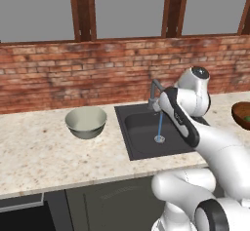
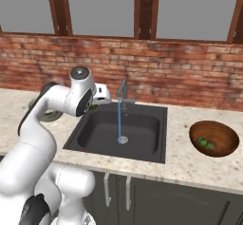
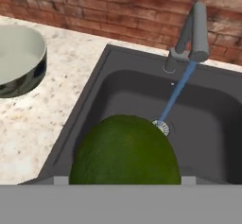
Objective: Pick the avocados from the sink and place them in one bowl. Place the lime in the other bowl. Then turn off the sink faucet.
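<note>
- The gripper point(image 3: 125, 180) is closed on the lime point(image 3: 125, 147), a finger on each side of the fruit, which fills the lower middle of the hand view.
- In the right base view, the hand is near the back left corner of the sink point(image 2: 119, 130), with a bit of green just below it.
- The lime is held up above the level of the sink; its exact height over it I cannot tell.
- The avocados point(image 2: 205, 143) lie together in the brown bowl point(image 2: 222, 135), on the counter point(image 2: 178, 119) to the right of the sink. They are small in the right base view, and where one ends and the next begins is hard to make out.
- The pale bowl point(image 1: 86, 120) stands upright on the counter to the left of the sink, apart from its rim. In the left base view its visible inside is bare; in the right base view the arm partly covers it.
- The faucet point(image 3: 200, 31) rises at the back of the sink, its spout reaching forward over the basin.
- Water point(image 3: 177, 93) runs from the spout in a thin blue stream, down to the round drain point(image 3: 162, 127) in the sink's floor.
- The brick wall point(image 1: 44, 74) stands behind the sink, and cabinets point(image 2: 175, 200) are below it.
</note>
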Robot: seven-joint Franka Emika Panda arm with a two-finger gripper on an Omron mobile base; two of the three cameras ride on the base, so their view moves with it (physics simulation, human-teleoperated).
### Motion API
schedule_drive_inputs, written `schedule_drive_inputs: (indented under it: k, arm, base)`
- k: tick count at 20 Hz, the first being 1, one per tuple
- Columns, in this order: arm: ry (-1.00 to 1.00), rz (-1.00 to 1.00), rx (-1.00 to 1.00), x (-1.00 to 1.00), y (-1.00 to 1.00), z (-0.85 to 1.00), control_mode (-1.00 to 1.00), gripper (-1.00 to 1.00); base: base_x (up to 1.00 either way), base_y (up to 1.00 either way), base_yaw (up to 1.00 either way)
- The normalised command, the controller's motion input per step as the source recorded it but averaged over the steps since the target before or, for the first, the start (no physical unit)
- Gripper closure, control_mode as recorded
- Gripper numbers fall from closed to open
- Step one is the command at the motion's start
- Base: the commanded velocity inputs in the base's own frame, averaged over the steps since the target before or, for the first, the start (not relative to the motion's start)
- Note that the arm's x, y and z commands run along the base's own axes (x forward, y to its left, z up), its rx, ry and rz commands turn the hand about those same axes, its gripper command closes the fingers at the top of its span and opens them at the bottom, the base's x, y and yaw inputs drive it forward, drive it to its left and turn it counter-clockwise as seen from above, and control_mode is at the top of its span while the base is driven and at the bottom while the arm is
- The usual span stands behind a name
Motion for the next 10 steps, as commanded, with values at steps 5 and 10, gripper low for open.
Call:
schedule_drive_inputs:
  k: [5,10]
  arm:
    - [0.07,0.02,0.03,0.0,0.79,0.0,-1.0,1.0]
    - [0.09,0.01,0.05,0.0,0.7,0.0,-1.0,1.0]
  base:
    - [0.0,0.0,0.0]
    - [0.0,0.0,0.0]
